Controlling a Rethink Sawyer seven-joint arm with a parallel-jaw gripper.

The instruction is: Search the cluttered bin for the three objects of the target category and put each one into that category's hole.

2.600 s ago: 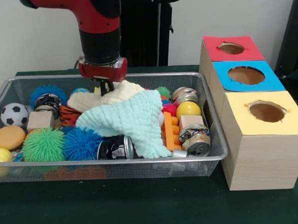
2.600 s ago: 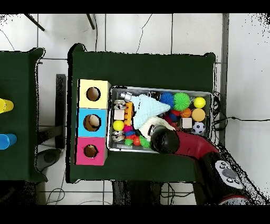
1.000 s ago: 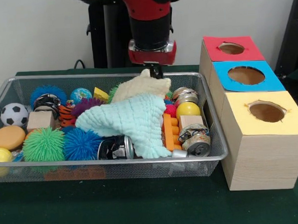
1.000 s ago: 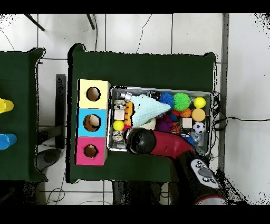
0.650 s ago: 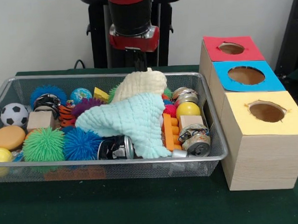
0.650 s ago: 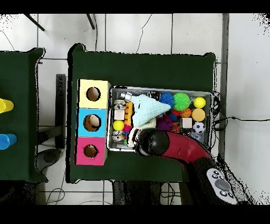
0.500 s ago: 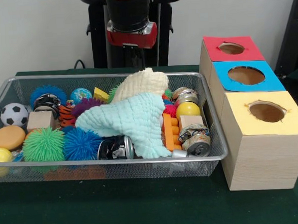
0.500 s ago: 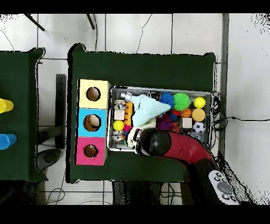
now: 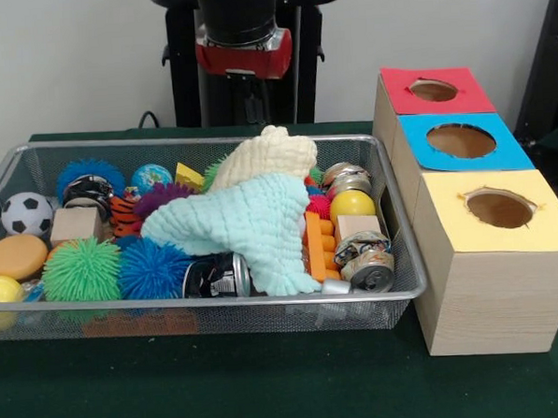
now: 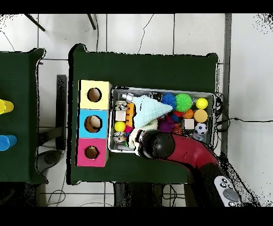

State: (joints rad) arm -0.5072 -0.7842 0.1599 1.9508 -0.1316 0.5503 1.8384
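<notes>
the gripper (image 9: 254, 110) hung above the far rim of the bin (image 9: 408, 258), holding nothing; whether its fingers were parted could not be told. the cream cloth (image 9: 269, 155) lay directly below it and slightly nearer the camera, heaped behind the mint cloth (image 9: 247, 225), whose long axis ran down toward the front rim. the red hole (image 9: 433, 89) stood well off to the gripper's side.

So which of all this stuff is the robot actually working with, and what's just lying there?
In the job:
wire bin; its jumble, such as the mint cloth, black can and green spiky ball (target kind unclear); three-hole box; end effector.

Just lying about:
yellow cup and blue cup on the side table; floor cable.
</notes>
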